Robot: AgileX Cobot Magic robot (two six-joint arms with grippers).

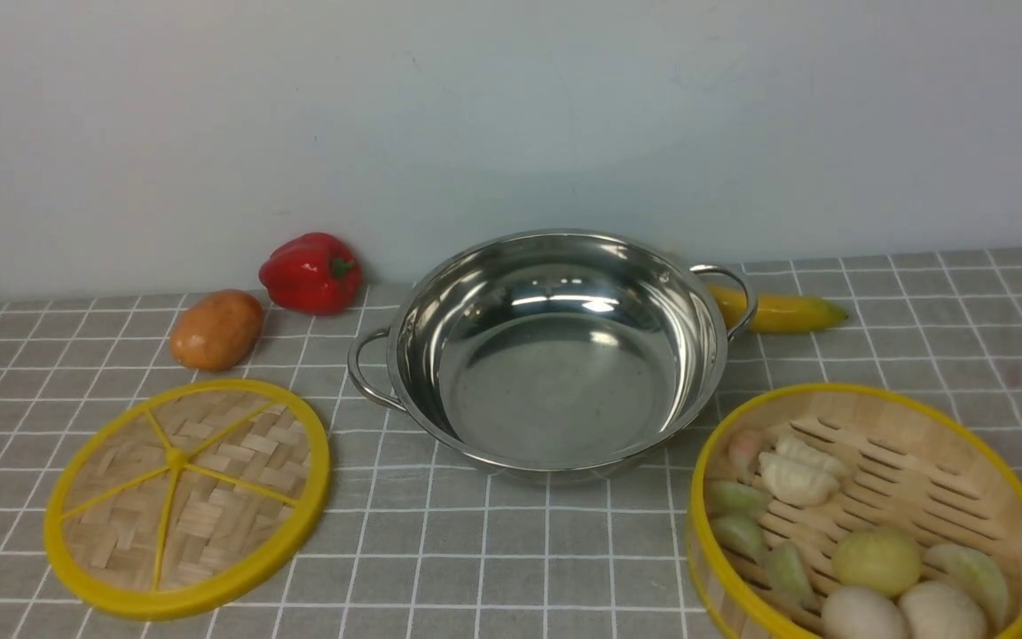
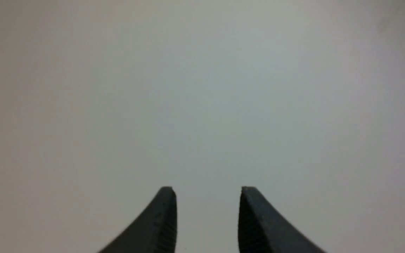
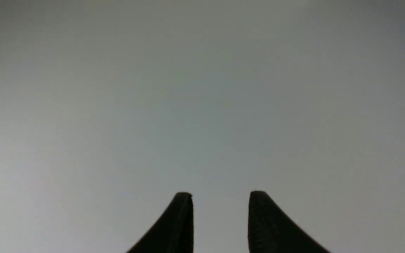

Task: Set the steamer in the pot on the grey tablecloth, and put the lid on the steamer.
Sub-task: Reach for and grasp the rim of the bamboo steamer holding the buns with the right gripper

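The shiny steel pot [image 1: 555, 355] stands empty in the middle of the grey tablecloth [image 1: 493, 559]. The steamer [image 1: 866, 515], a yellow-rimmed slatted basket holding several dumplings and buns, sits at the front right. The lid [image 1: 187, 497], a flat woven disc with yellow rim and spokes, lies at the front left. Neither arm shows in the front view. My left gripper [image 2: 207, 189] is open and empty, facing a blank grey wall. My right gripper [image 3: 220, 194] is open and empty, facing the same blank surface.
A red bell pepper [image 1: 311, 272] and a potato [image 1: 216, 329] lie behind the lid by the wall. A banana [image 1: 777, 311] lies behind the pot's right handle. The wall runs along the table's back.
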